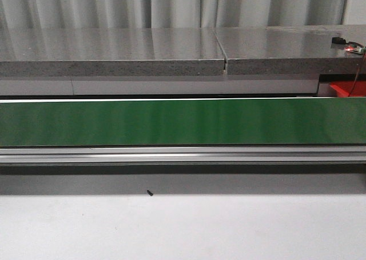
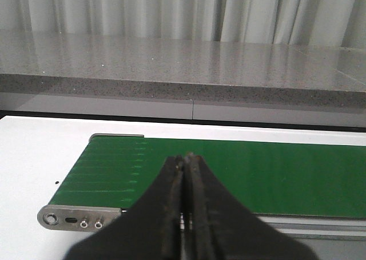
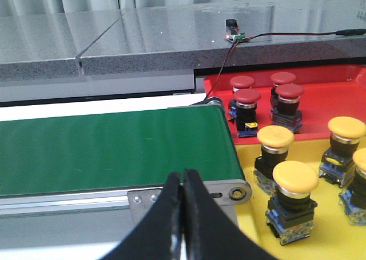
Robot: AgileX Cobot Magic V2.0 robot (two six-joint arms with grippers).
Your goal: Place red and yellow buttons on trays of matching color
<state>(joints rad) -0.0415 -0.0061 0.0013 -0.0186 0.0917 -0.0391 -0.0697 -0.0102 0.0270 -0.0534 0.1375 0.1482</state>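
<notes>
Both grippers closed (left gripper (image 2: 184, 214), right gripper (image 3: 182, 214)), seemingly empty.

Buttons (image 3: 295, 200) stand in trays (image 3: 337, 246) seemingly just beyond the belt's (image 3: 114, 151) right end.

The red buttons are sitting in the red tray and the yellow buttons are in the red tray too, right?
Not quite. The red buttons are in the red tray, but the yellow buttons sit in the yellow tray, next to the green belt. The right wrist view shows this.
</notes>
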